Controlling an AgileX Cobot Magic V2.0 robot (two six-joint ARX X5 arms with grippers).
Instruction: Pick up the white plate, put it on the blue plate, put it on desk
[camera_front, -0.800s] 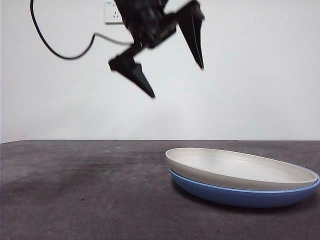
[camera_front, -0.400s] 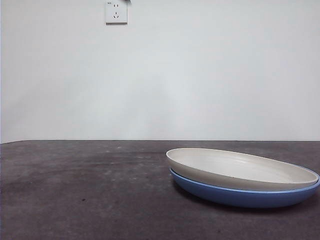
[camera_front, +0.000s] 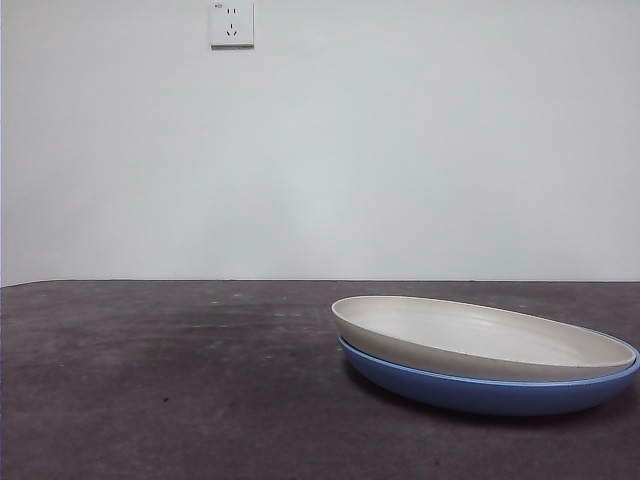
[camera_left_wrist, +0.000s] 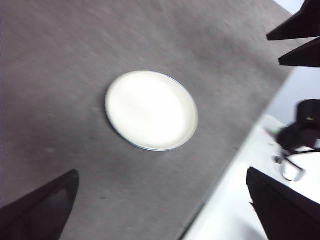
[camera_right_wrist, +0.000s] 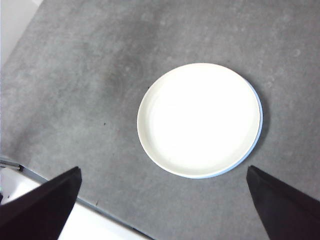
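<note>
The white plate (camera_front: 480, 335) lies nested on the blue plate (camera_front: 480, 395) on the dark grey desk (camera_front: 150, 380), at the right in the front view. No arm shows in the front view. In the left wrist view my left gripper (camera_left_wrist: 161, 171) is open and empty, high above the white plate (camera_left_wrist: 151, 110); only a thin rim of the blue plate (camera_left_wrist: 150, 149) shows. In the right wrist view my right gripper (camera_right_wrist: 163, 169) is open and empty, high above the white plate (camera_right_wrist: 199, 119), with the blue plate's rim (camera_right_wrist: 259, 131) showing along one side.
A wall socket (camera_front: 231, 23) sits on the white wall behind the desk. The left wrist view shows the other arm's black jaws (camera_left_wrist: 300, 37), and dark equipment (camera_left_wrist: 302, 130) beyond the desk's edge. The desk's edge (camera_right_wrist: 75, 199) also shows in the right wrist view.
One second ago an open gripper hung at the top of the front view; it has risen out of that view. The stacked plates have not moved.
</note>
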